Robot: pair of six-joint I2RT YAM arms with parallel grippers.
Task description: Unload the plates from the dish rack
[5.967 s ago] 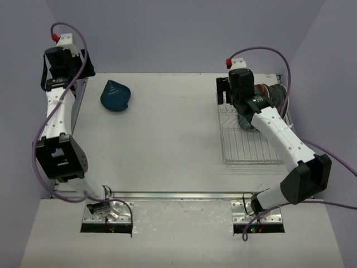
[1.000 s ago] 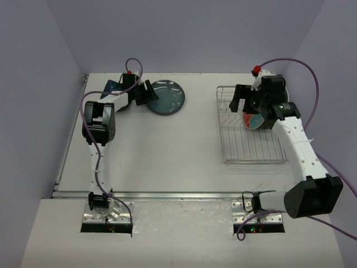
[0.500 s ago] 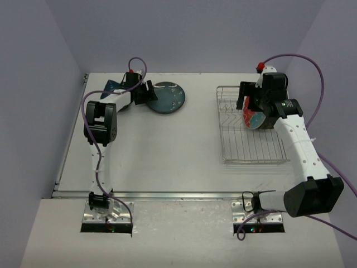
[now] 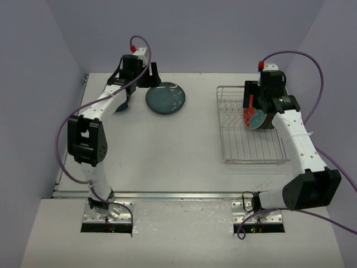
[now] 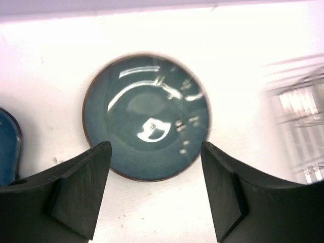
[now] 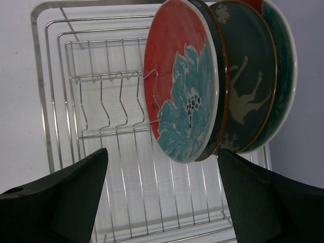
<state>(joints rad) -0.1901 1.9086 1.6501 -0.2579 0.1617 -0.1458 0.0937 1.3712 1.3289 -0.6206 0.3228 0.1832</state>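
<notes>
A dark teal plate (image 4: 165, 98) lies flat on the table at the far left; in the left wrist view (image 5: 147, 116) it is just beyond my fingertips. A second blue plate (image 4: 119, 104) lies left of it, mostly hidden by my arm, with only its edge in the left wrist view (image 5: 7, 149). My left gripper (image 4: 146, 75) (image 5: 154, 148) is open and empty above them. The dish rack (image 4: 245, 146) (image 6: 101, 101) holds four upright plates at its far right: a red-rimmed floral one (image 6: 179, 86) in front and dark ones (image 6: 248, 81) behind. My right gripper (image 4: 252, 100) (image 6: 162, 153) is open above them.
Purple cables loop off both arms. The enclosure walls stand close behind the rack and on both sides of the table. The rack's near rows of tines (image 6: 116, 106) hold nothing.
My left arm has risen and drawn back from the teal plate, which stays flat on the table. My right gripper has shifted slightly right over the rack's plates.
</notes>
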